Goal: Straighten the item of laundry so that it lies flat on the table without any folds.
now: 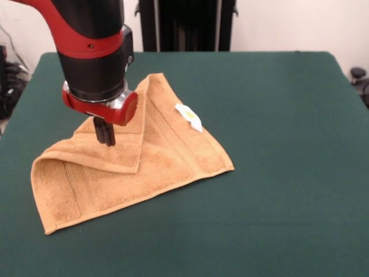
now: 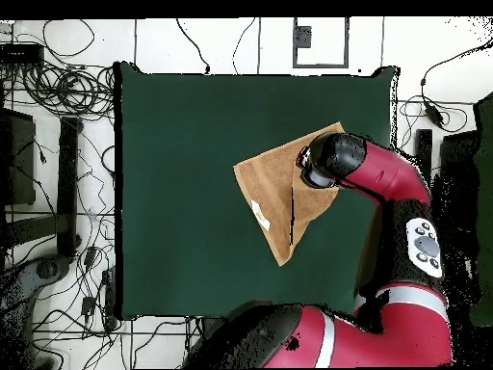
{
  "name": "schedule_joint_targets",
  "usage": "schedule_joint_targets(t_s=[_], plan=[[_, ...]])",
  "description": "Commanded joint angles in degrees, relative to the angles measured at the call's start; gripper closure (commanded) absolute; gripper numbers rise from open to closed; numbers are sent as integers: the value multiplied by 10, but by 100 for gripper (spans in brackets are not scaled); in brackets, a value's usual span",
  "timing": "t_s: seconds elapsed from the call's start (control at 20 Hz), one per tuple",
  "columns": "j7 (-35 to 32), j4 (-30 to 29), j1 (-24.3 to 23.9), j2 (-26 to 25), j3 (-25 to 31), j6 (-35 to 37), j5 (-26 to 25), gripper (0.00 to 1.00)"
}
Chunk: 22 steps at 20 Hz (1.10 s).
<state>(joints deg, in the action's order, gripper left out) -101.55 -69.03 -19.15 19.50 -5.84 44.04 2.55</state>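
Note:
The tan-orange towel lies on the dark green table, left of centre in the front view. It is folded: one corner is turned over onto the rest as a triangular flap, so the outline is roughly triangular. Its white care tag sticks out at the right edge. My gripper points straight down with its dark fingers close together, tips a little above the folded flap. In the overhead view the towel and tag show on the table, and the arm's wrist hides the fingers.
The robot's black pedestal stands at the table's far side. In the overhead view the red arm reaches in from the lower right, and cables and equipment lie on the floor around the table.

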Motion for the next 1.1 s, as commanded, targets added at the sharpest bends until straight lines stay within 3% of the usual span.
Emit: schedule_joint_targets(t_s=[0.05, 0.5, 1.1], plan=[[126, -5, -30, 19, 54, 102, -62, 100], [95, 25, -34, -17, 71, 165, -89, 100], [23, -51, -44, -55, 112, -86, -125, 100]])
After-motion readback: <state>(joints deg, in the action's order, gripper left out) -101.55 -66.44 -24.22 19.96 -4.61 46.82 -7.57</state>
